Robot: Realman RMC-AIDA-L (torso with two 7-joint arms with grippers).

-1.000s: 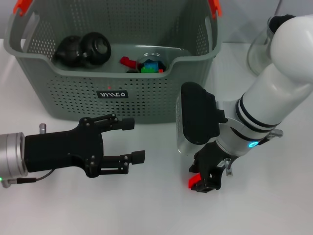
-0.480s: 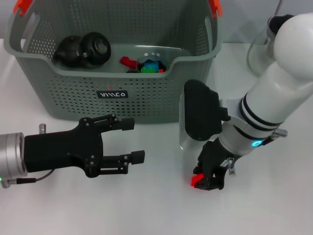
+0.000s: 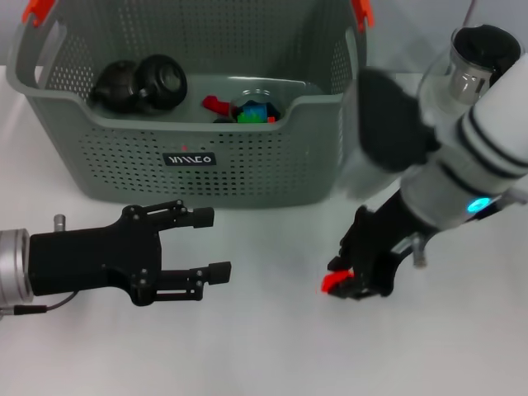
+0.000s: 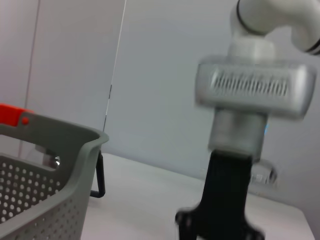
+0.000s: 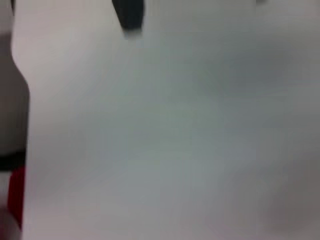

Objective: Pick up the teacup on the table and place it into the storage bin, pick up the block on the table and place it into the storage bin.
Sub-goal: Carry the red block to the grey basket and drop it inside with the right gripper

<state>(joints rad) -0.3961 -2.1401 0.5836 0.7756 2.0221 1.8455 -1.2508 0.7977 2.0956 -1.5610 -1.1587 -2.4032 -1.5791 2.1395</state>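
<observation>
1. Right gripper [image 3: 351, 280] low over the table [image 3: 264, 346], near and right of the storage bin [image 3: 198, 124], closed on a small red block [image 3: 334, 283]; block apparently lifted just off the surface, though contact hard to rule out.
2. Left gripper [image 3: 202, 246] near left, just in front of the bin's near wall, fingers spread wide and holding nothing.
3. Inside the bin: a dark rounded teacup-like piece [image 3: 140, 82] at the far left, plus a clear dish with coloured blocks [image 3: 252, 110] near the middle. Teacup step probably done already.
4. Left to do, by judgement: raise the red block over the near rim and drop it in.
5. Around: a clear jar with a dark lid [image 3: 462, 70] at the far right, behind the right arm. Bin's near wall between block and goal; otherwise nothing in the way.
</observation>
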